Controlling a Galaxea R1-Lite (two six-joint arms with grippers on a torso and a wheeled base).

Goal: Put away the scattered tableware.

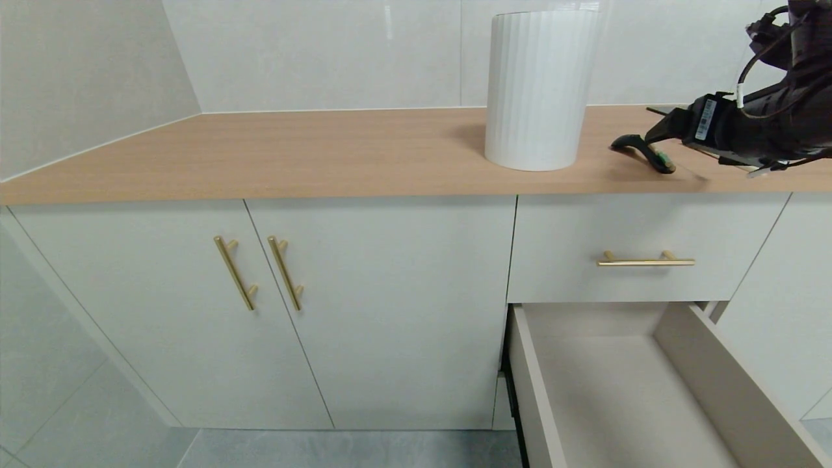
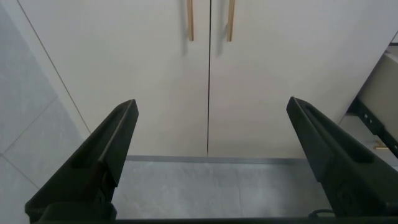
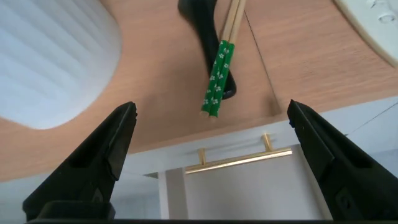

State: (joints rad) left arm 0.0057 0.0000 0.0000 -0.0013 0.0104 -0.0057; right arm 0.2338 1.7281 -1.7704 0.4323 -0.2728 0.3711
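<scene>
Presently, right hand (image 3: 211,112) splayed over chopsticks (image 3: 217,81), seemingly resting on black spoon (image 3: 206,46).

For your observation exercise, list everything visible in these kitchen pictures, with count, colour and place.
countertop: one, wood-brown, over the cabinets
ribbed container: one, white, standing on the countertop
black utensil: one, black, perhaps a spoon, lying near the countertop's front edge
chopsticks: one pair, wood with green ends, lying across the black utensil
dish: one, white, rim only, on the countertop
cabinet doors: two, white, shut
closed drawer: one, white, under the countertop
open drawer: one, white, below it
bar handles: three, gold
left hand: black, open, facing the cabinet doors
right hand: black, open, above the chopsticks
</scene>
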